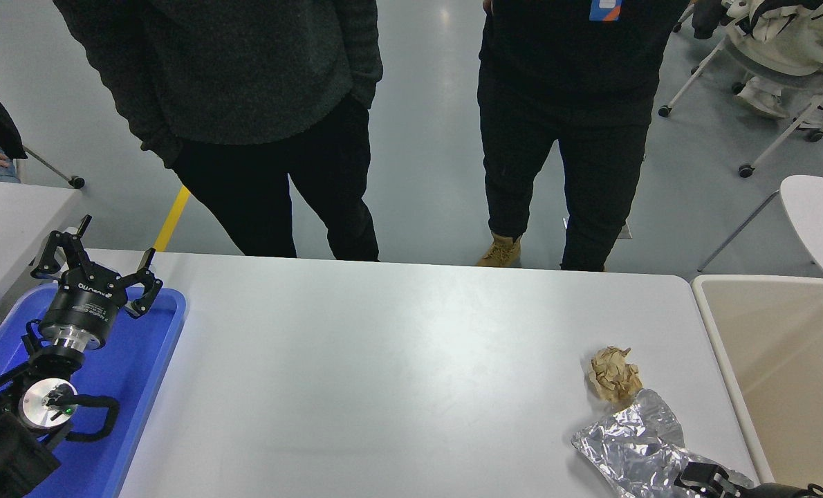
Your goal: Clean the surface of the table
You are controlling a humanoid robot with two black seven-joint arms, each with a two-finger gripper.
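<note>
Table surface [384, 373]: large matte white rectangular top, rounded corners, level; spans most of the view; mostly bare, faint glare mid-surface; litter lies near its right front corner.

Left gripper [100, 259]: I see black fingers, white lettering, silver wrist collar.
Left arm [48, 401]: black cables, green light.
</note>
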